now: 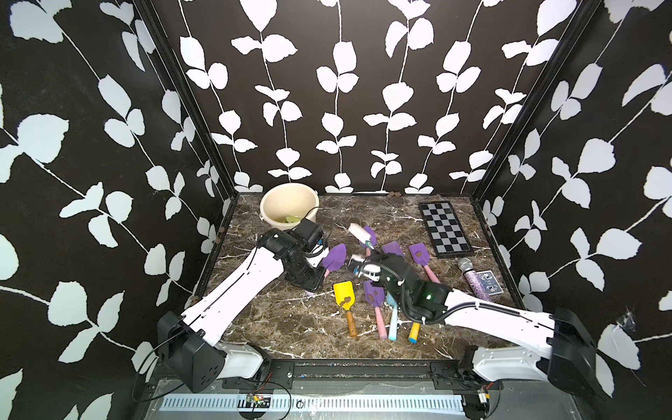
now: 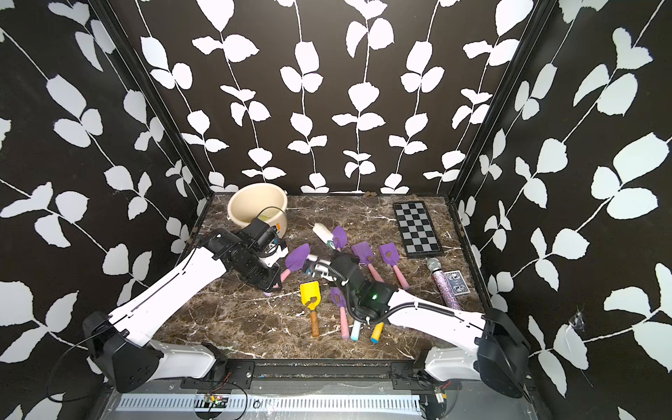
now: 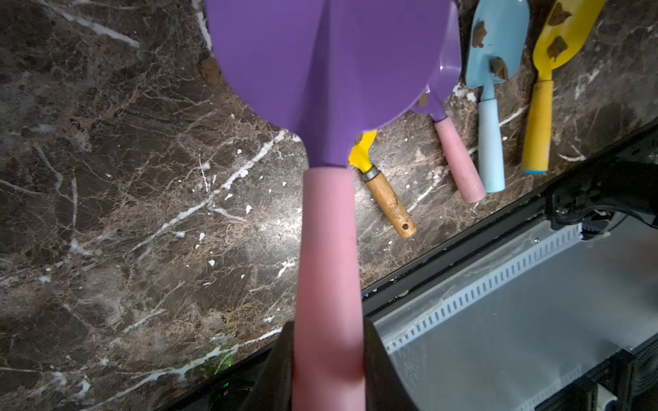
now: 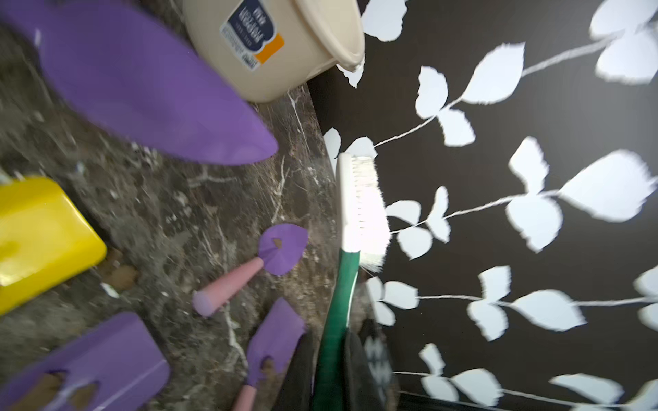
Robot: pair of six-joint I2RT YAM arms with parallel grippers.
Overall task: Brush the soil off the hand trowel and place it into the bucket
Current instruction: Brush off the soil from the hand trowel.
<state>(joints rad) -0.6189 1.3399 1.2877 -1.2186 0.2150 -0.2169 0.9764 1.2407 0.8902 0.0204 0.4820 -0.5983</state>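
Both top views are being filled by one brown marble tabletop, over which eight hand trowels are being counted: five purple-bladed, two yellow-bladed and one light blue. Seven are being borne flat by the table. The eighth, a purple pointed-blade trowel with a pink handle, is being held above the table near the one round cream plastic bucket, on its front-right side. Its pink handle is being clamped by the left gripper. Its long axis is being directed from front-left to rear-right, with the blade tip being pointed toward the one white-headed, green-handled brush. That brush's handle is being gripped tight by the right gripper. Brown soil clumps are being carried on several resting blades, among them the light blue trowel and the yellow-handled trowel.
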